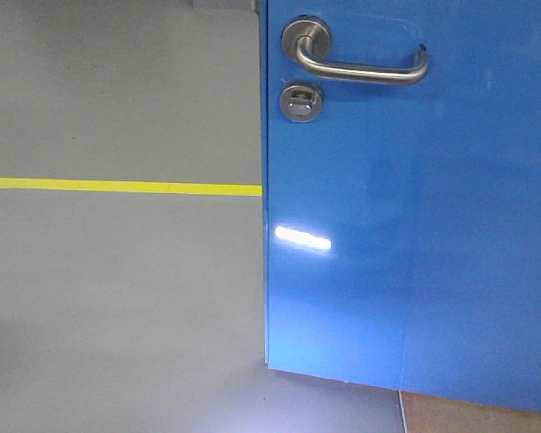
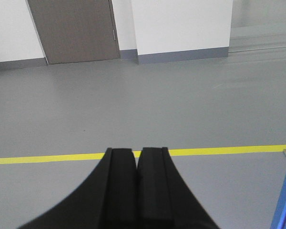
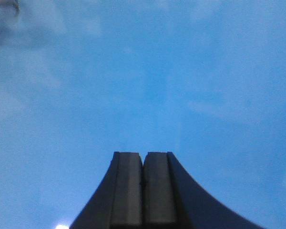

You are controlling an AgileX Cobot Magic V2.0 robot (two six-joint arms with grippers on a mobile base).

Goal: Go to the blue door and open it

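1. The blue door [image 1: 415,225] filled your front view's right side, lever handle [image 1: 361,61] high up
2. Both the left pincer [image 2: 136,160] and right pincer [image 3: 143,162] were closed, empty
3. Risk you faced: shut pincers sliding off the lever

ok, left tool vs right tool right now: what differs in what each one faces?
The left tool points out over open grey floor with a yellow line crossing just beyond its tip; the right tool faces the blue door, which fills its whole view. The left view catches the door only as a sliver at the right edge; the right view shows no floor. Shared: both are black, shut and empty.
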